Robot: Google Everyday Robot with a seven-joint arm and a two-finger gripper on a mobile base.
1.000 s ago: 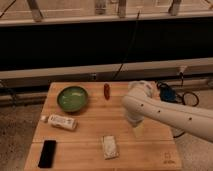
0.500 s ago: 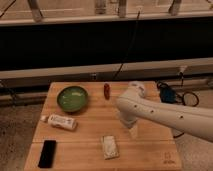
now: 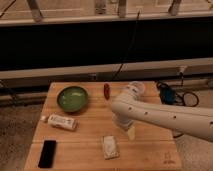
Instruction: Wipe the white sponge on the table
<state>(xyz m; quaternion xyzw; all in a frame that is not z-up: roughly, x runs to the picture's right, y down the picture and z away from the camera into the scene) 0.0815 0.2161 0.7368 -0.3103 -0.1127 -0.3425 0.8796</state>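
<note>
Hovering the gripper point(image 3: 126, 129) just off the 1 o'clock side of the white sponge point(image 3: 110, 146), lying flat near the 6 o'clock edge of the table point(image 3: 82, 149), jaws spread wide and empty, so probably lining up to drop down and grab before any wiping.

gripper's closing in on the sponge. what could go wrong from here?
1. The open gripper hangs off the white sponge's far right corner, not over it; a straight descent may catch only an edge.
2. The sponge lies flat on the table; the gripper may hit wood first.
3. The arm passes right by the clear cup; a wipe stroke might knock it.
</note>
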